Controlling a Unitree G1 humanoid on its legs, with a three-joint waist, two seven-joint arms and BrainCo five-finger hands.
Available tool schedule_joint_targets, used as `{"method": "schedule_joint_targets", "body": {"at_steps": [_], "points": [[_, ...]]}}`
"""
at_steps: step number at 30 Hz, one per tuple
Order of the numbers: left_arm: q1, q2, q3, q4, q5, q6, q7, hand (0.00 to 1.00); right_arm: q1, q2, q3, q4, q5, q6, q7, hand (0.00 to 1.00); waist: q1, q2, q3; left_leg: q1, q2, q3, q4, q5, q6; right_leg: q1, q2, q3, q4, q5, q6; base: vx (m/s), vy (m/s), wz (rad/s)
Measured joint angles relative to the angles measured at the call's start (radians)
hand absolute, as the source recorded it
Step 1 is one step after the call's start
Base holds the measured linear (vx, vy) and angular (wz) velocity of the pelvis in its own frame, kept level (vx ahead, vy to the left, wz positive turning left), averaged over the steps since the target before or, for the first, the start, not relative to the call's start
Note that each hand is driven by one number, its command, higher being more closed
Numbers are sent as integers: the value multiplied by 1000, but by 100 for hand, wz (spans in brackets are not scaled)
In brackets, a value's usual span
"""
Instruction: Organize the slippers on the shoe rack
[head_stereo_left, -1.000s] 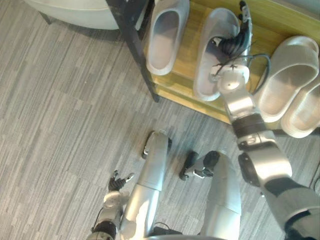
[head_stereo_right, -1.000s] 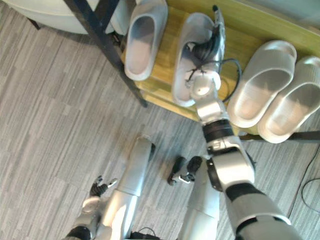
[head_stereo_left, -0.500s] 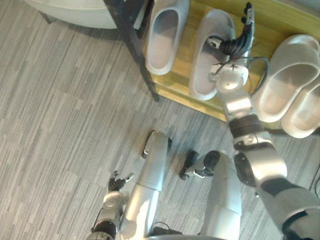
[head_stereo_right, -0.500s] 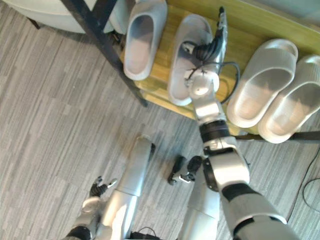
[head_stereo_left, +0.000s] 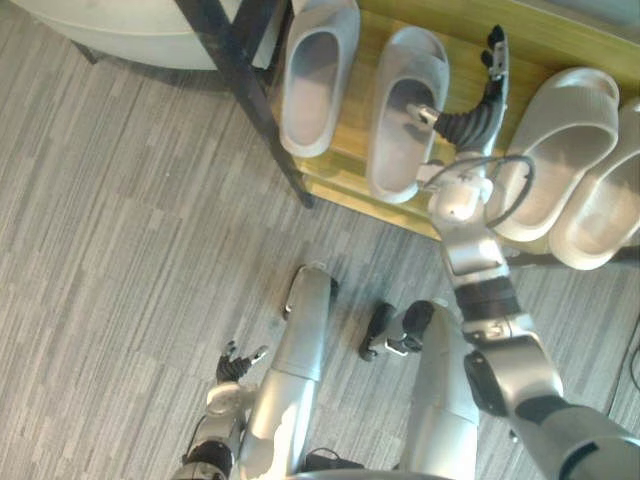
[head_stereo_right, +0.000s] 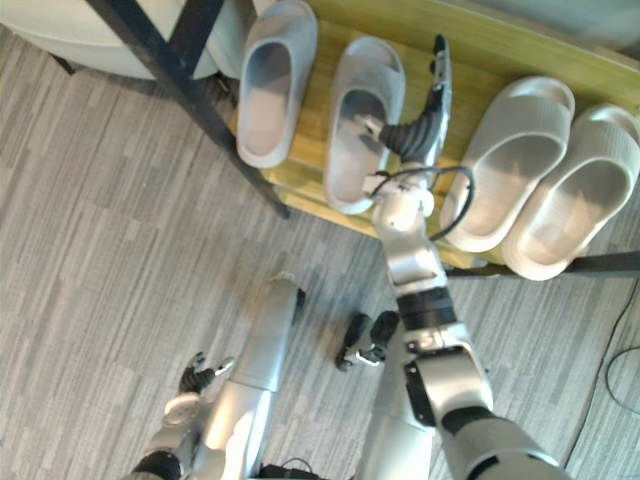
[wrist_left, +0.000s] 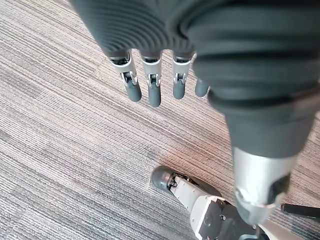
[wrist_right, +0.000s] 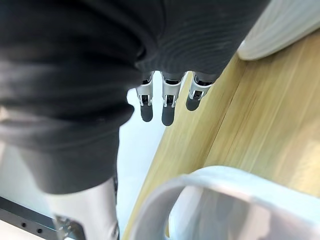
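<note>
The slippers are all up on the shoe rack (head_stereo_left: 545, 35), which runs across my head view from 12 to 3 o'clock. The one I'm working, the second slipper (head_stereo_left: 403, 115), lies toe toward 12 o'clock, its heel hanging a little over the shelf's front edge. The far-left slipper (head_stereo_left: 318, 75) sits just beside it at its 9 o'clock, roughly parallel, so these two read as a pair nearly squared up. The third slipper (head_stereo_left: 558, 150) and fourth slipper (head_stereo_left: 608, 205) lie side by side toward 3 o'clock, toes angled to about 1 o'clock, heels also over the edge.

My right hand (head_stereo_left: 478, 118) is laid out over bare wood between the second and third slippers. Its fingers are straight and spread wide toward 12 o'clock, holding nothing. The thumb (head_stereo_left: 423, 114) sticks out toward 9 o'clock into the second slipper's mouth, I'd say to nudge it rather than lift it.

My left hand (head_stereo_left: 238, 362) hangs at 7 o'clock over the carpet (head_stereo_left: 120, 250), fingers loose, holding nothing.
</note>
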Motion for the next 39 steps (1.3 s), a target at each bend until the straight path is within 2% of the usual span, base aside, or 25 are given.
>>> {"method": "schedule_joint_targets", "body": {"at_steps": [6, 8, 13, 17, 21, 28, 34, 39], "points": [[0, -1, 14, -9, 1, 4, -1, 0, 175, 124, 1, -109, 28, -45, 8, 0, -17, -2, 0, 20, 17, 9, -15, -1, 1, 19, 17, 8, -28, 9, 19, -1, -4, -8], [0, -2, 43, -10, 1, 5, -1, 0, 246, 181, 3, -110, 88, -59, 27, 0, -24, -18, 1, 31, 20, 22, -24, -3, 4, 22, 17, 19, -34, 10, 22, 15, -1, -4], [0, -6, 75, -8, 1, 8, -3, 0, 292, 198, 8, -96, 149, -82, 71, 0, -28, -23, 2, 36, 28, 30, -33, -4, 7, 27, 20, 23, -48, 15, 30, 13, 8, -5], [0, -1, 97, -8, 2, 14, -4, 0, 296, 214, 8, -61, 210, -130, 107, 0, -40, -41, 7, 46, 28, 33, -41, -6, 11, 39, 20, 24, -62, 15, 32, 0, 0, 0], [-2, -1, 112, -7, 3, 22, -6, 0, 291, 215, 7, -35, 241, -170, 131, 0, -44, -45, 8, 46, 29, 38, -41, -6, 10, 40, 19, 27, -63, 15, 32, 0, 0, 0], [-2, -1, 113, -7, 12, 22, -19, 0, 256, 215, 9, 3, 318, -197, 169, 0, -45, -45, 8, 46, 29, 39, -42, -8, 14, 39, 19, 29, -63, 15, 32, 0, 0, 0], [-3, -2, 113, -7, 28, 22, -19, 0, 183, 216, 44, 52, 382, -197, 188, 0, -45, -45, 8, 46, 28, 39, -43, -8, 15, 38, 18, 28, -63, 15, 32, 0, 0, 0], [-14, -5, 112, -6, 29, 22, -19, 0, 112, 217, 63, 105, 445, -194, 207, 0, -28, -43, 9, 45, 25, 37, -44, -8, 15, 38, 16, 26, -61, 14, 33, 1, -1, 1]]}}
